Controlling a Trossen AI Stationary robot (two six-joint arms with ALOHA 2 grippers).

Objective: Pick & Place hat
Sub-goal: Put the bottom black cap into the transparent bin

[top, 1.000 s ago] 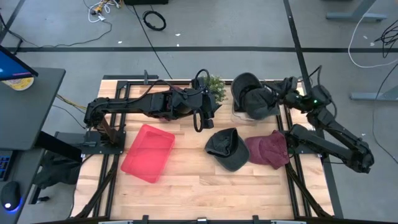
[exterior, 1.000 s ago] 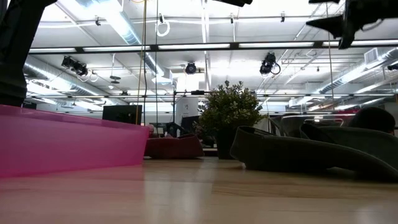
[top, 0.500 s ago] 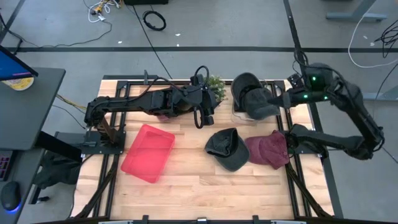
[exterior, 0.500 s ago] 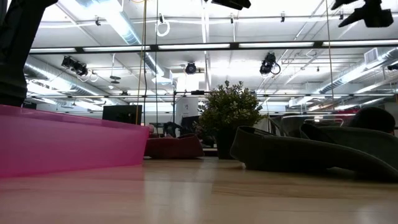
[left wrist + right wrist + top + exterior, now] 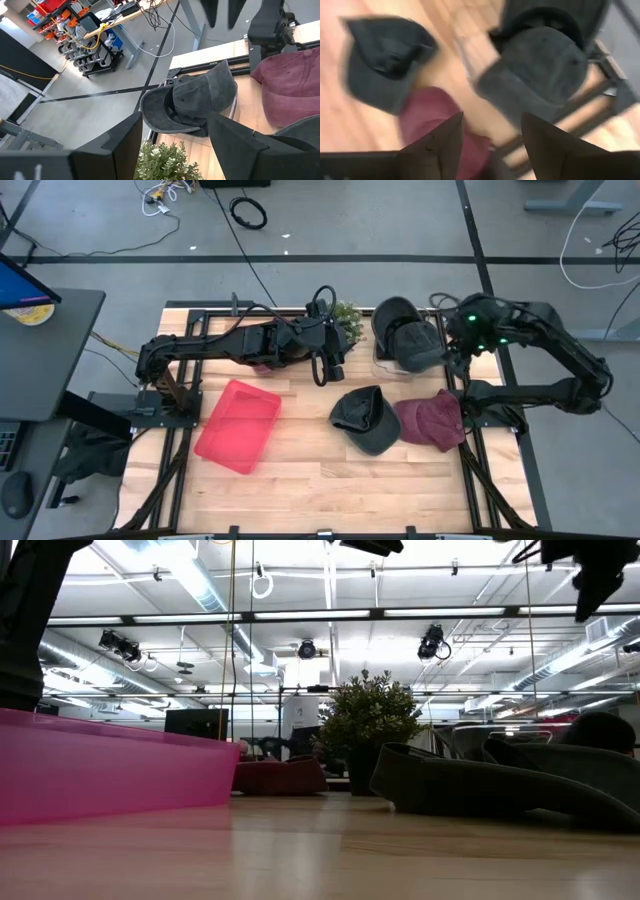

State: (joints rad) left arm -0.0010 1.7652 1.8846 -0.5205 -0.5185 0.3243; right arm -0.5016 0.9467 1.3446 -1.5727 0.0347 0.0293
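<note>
Two dark grey caps point(image 5: 405, 335) lie stacked at the table's far right, also in the left wrist view point(image 5: 197, 97) and the right wrist view point(image 5: 545, 65). Another dark cap point(image 5: 365, 418) and a maroon cap point(image 5: 432, 420) rest on the wood nearer the front. My right gripper point(image 5: 452, 352) hangs open, high above the table beside the stacked caps, its fingers point(image 5: 440, 142) pointing down. My left gripper point(image 5: 328, 370) hovers open near the plant point(image 5: 345, 318), facing the caps. Neither touches anything.
A pink bin point(image 5: 237, 425) sits on the table's left half, seen close in the low view point(image 5: 100, 770). The potted plant point(image 5: 368, 720) stands at the far edge. Bare wood point(image 5: 330, 480) stretches along the near side. Black frame rails point(image 5: 470, 450) border the table.
My right arm has lowered its gripper a little. Its gripper has tipped from level to pointing down, staying beside the stacked grey caps. The caps have not moved.
</note>
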